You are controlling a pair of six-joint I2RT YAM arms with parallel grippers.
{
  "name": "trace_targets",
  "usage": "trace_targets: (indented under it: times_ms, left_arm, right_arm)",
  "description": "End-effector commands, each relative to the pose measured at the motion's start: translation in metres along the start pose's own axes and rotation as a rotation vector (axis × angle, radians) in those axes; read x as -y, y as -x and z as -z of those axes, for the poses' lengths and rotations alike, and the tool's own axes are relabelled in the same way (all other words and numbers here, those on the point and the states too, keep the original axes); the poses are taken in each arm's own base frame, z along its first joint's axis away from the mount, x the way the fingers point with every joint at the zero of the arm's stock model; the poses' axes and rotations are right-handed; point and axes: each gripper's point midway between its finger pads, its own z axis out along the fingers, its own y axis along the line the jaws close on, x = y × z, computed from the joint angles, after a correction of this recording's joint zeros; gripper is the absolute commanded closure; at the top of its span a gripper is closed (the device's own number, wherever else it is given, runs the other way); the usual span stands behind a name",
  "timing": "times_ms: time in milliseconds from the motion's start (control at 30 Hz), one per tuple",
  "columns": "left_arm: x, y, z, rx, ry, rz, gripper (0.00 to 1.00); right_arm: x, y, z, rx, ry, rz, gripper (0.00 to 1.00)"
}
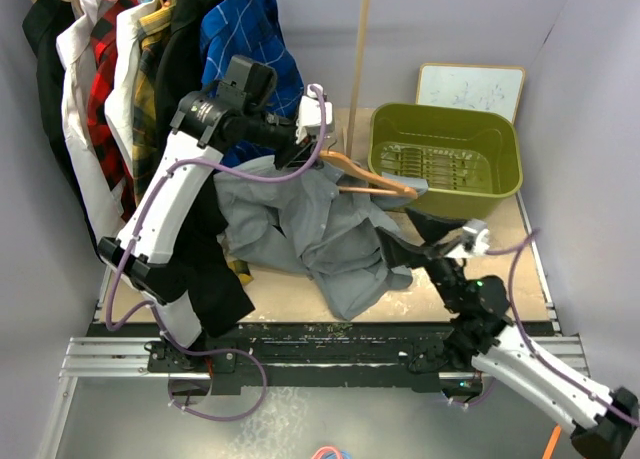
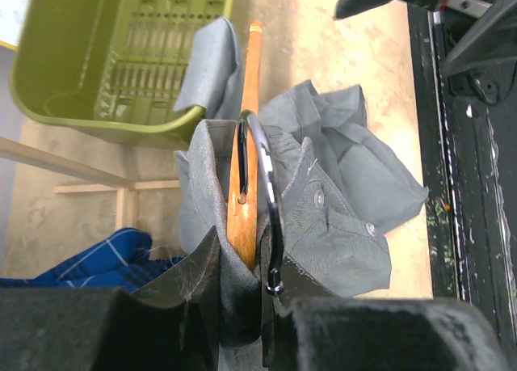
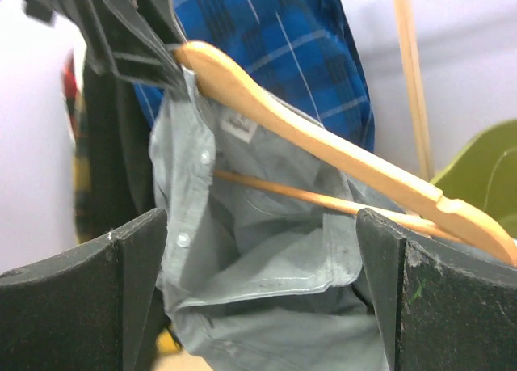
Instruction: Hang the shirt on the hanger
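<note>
My left gripper is shut on the neck of the tan wooden hanger and holds it above the table. In the left wrist view the jaws pinch the wood together with grey collar fabric, beside the dark metal hook. The light-grey shirt hangs from the hanger's near end, and most of it is bunched on the table. One end of the hanger is bare. My right gripper is open and faces the shirt below the hanger, holding nothing.
A green basket stands at the back right, with a whiteboard behind it. A wooden post rises mid-back. Garments hang on a rail at the back left, among them a blue check shirt. A black garment hangs by my left arm.
</note>
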Motion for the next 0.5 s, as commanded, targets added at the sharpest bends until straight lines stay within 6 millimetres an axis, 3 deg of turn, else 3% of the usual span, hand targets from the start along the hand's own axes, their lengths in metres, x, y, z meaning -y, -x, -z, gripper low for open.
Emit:
trace_targets:
  times_ms: [0,133,467]
  left_arm:
    - [-0.002,0.047,0.029,0.109,0.098,-0.045,1.00]
    - [0.014,0.055,0.038,0.135,0.064,-0.048,1.00]
    - [0.015,0.050,0.053,0.130,0.109,-0.026,1.00]
  right_arm:
    - [0.011,0.012,0.017,-0.008,-0.085,-0.084,0.00]
    - [0.022,-0.006,0.018,-0.033,-0.149,-0.142,0.00]
    - [0.027,-0.035,-0.017,0.061,-0.169,-0.296,0.07]
